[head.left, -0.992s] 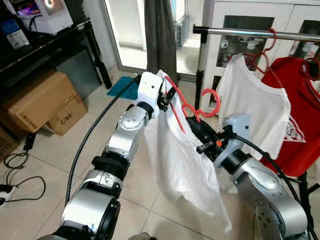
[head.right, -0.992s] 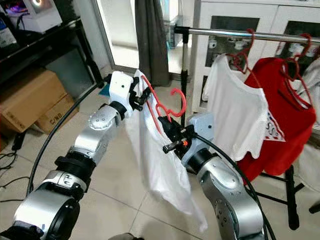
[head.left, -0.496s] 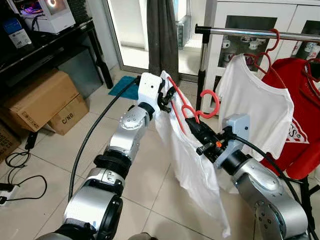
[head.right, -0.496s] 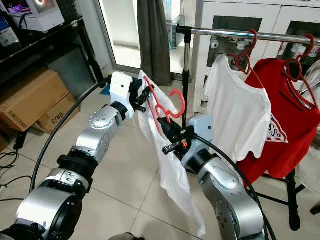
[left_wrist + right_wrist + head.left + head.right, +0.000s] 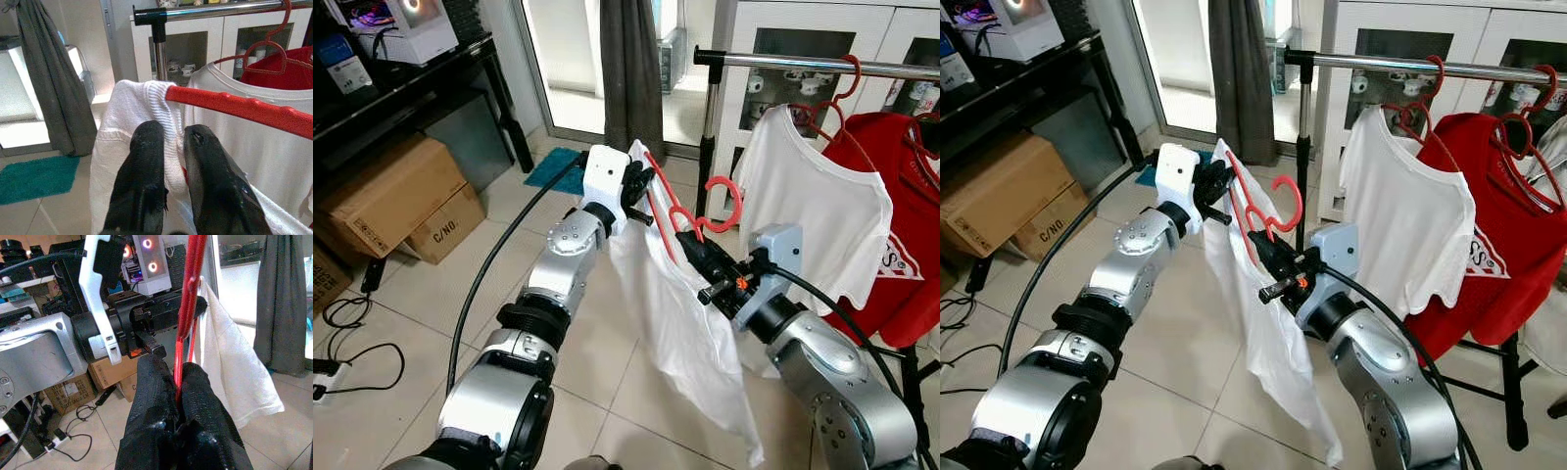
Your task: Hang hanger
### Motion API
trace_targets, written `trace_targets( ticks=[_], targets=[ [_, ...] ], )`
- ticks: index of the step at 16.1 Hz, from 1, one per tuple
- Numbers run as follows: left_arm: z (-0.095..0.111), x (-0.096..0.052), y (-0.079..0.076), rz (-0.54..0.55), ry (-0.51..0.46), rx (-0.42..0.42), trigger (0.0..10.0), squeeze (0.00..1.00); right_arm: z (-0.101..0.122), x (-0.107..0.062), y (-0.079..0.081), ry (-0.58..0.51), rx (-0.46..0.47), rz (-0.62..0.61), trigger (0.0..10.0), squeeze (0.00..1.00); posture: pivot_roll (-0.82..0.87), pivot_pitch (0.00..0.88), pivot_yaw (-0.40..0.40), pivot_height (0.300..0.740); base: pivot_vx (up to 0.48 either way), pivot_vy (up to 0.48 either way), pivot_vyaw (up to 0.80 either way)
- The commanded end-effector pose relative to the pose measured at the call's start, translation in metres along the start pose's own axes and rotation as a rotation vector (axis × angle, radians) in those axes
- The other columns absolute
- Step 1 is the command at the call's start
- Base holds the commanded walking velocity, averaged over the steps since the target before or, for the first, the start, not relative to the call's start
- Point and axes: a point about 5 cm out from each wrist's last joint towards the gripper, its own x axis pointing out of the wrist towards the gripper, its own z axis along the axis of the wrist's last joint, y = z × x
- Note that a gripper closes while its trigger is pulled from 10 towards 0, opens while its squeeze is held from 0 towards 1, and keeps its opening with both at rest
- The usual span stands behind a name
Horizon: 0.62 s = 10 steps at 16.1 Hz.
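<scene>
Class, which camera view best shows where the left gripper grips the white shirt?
The left wrist view: the left gripper pinches the white shirt collar beside the red plastic hanger. Both eye views show this grip small; the right wrist view shows hanging cloth.

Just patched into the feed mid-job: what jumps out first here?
Front and centre, a white shirt droops from a red hanger held between both arms: the left gripper pinches the shirt's collar at the hanger's end, the right gripper clamps the hanger itself. Behind them to the right, a metal rail already carries a white tee and a red tee.
</scene>
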Motion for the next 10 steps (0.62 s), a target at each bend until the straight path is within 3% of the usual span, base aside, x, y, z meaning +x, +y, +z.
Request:
trace_targets(
  ticks=[1,7,10],
  targets=[
    [0.0057,0.0017,0.0061,0.022,-0.013,0.008,0.0,0.0,0.0089,-0.0004,0.0069,-0.045,-0.003,0.042,10.0,0.0,-0.05,0.0,0.129,0.74,0.0,0.0,0.0],
    [0.0084,-0.0002,0.0115,0.063,-0.028,0.023,0.0,0.0,0.0079,0.0008,0.0031,-0.027,-0.018,0.013,10.0,0.0,-0.05,0.0,0.129,0.74,0.0,0.0,0.0],
    [0.0147,0.0015,0.003,0.021,-0.038,0.083,0.0,0.0,0.0028,0.004,-0.0031,0.037,-0.061,-0.047,10.0,0.0,-0.04,0.0,0.128,0.74,0.0,0.0,0.0]
  ],
)
